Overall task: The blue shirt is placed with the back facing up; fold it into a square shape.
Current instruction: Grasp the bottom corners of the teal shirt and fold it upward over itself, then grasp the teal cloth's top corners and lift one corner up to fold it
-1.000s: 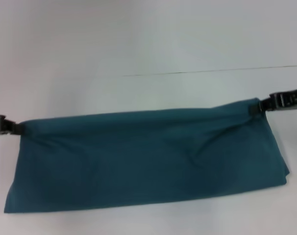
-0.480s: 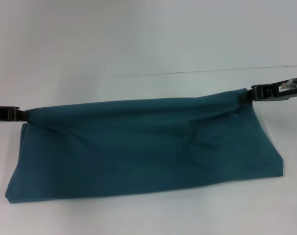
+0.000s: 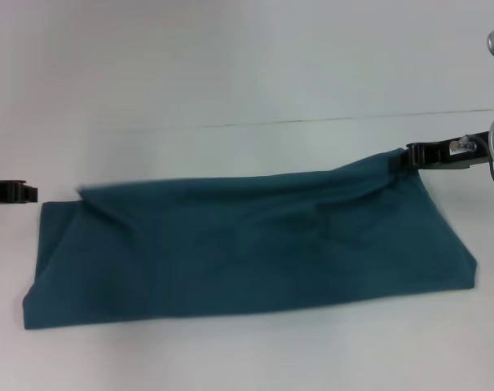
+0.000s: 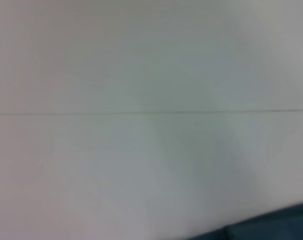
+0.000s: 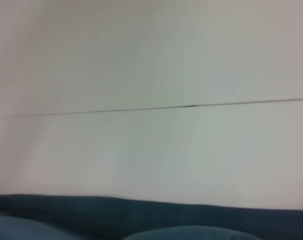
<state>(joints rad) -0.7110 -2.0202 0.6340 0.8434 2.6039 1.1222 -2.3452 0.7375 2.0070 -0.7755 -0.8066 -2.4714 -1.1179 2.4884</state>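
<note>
right tool only in head view

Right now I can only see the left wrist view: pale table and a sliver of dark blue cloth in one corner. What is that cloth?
Observer: It is the blue shirt, folded into one long band across the table, plain side up.
Visitor: Is the left arm touching it?
Observer: No. The left gripper sits beside the shirt's left end, with bare table between them.
Visitor: And the other arm?
Observer: The right gripper pinches the shirt's far right corner, which looks raised off the table.
</note>
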